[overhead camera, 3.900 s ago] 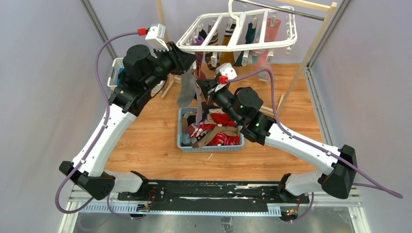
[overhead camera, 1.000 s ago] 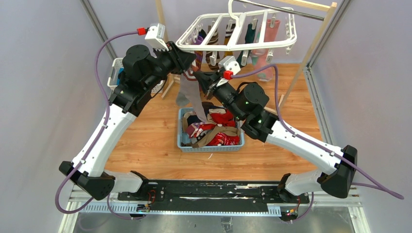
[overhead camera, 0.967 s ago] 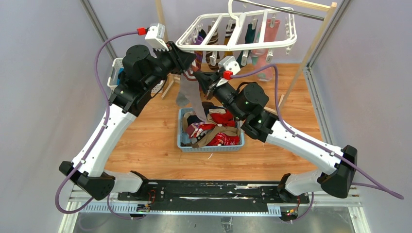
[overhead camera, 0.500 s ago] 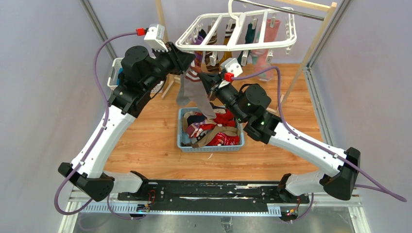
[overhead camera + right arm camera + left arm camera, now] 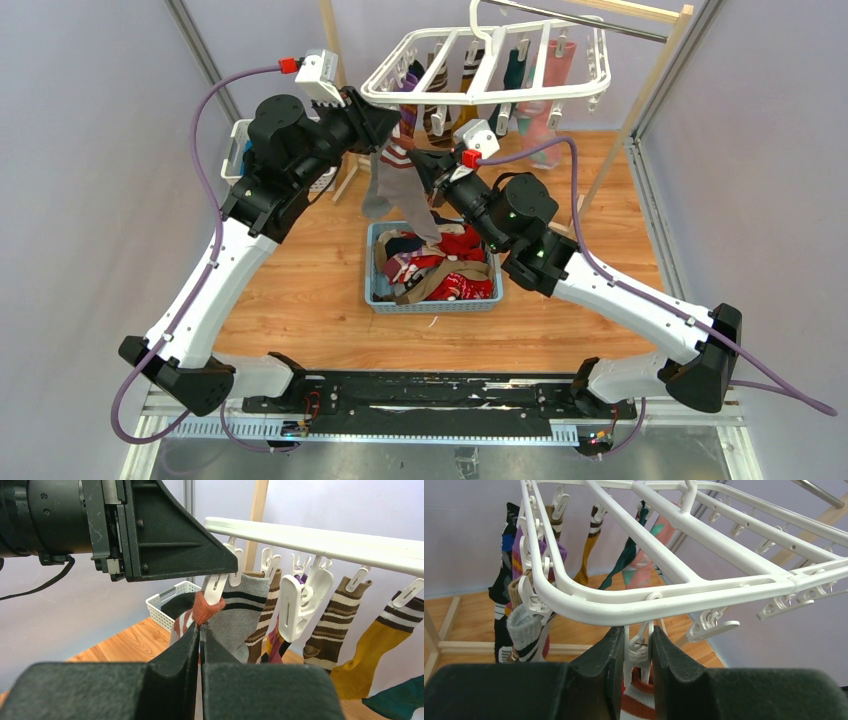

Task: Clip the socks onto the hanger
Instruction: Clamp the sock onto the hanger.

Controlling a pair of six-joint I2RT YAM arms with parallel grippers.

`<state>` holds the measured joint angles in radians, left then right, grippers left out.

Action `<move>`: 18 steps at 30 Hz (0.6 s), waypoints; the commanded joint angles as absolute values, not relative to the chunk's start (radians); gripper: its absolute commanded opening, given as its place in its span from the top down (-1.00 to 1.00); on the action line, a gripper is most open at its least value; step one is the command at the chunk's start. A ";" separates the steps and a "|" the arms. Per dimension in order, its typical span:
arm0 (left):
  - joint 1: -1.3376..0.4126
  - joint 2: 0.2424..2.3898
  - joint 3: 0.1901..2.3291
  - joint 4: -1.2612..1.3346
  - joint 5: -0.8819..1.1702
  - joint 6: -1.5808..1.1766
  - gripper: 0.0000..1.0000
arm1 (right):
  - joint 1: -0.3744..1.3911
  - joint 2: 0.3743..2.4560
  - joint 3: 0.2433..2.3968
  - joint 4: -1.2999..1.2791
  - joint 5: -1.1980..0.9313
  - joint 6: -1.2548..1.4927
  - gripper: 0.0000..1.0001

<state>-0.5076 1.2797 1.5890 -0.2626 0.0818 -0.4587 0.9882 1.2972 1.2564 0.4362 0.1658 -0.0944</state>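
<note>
Wooden tabletop [image 5: 300, 290] and lilac walls [image 5: 90, 150] surround the work. One sock [image 5: 202, 611], rust-and-white striped at the cuff, is pinched in the fully closed right gripper [image 5: 200, 632]. Its cuff pokes out just above that gripper and touches a white clip [image 5: 216, 587]. The clip hangs from the hanger [image 5: 664, 597] rim directly over the left gripper [image 5: 638, 642], which squeezes it between nearly closed jaws. Below both grippers, other socks [image 5: 455, 285] fill a blue basket [image 5: 372, 285].

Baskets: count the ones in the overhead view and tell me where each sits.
2. A blue basket full of socks sits mid-way across the wooden table. A white basket stands far left, mostly hidden behind the left arm. More may be hidden.
</note>
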 commanded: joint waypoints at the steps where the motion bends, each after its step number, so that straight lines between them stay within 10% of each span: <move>1: -0.515 1.258 1.576 -0.234 0.058 -0.446 0.45 | 1.001 1.274 1.253 0.445 0.176 -0.099 1.00; 18: -0.514 1.237 1.568 -0.239 0.033 -0.435 -0.42 | 1.002 1.268 1.220 0.429 0.146 -0.065 0.93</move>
<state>-0.5076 1.2682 1.5837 -0.2630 0.0563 -0.4515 0.9882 1.2934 1.2488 0.4362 0.1646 -0.0917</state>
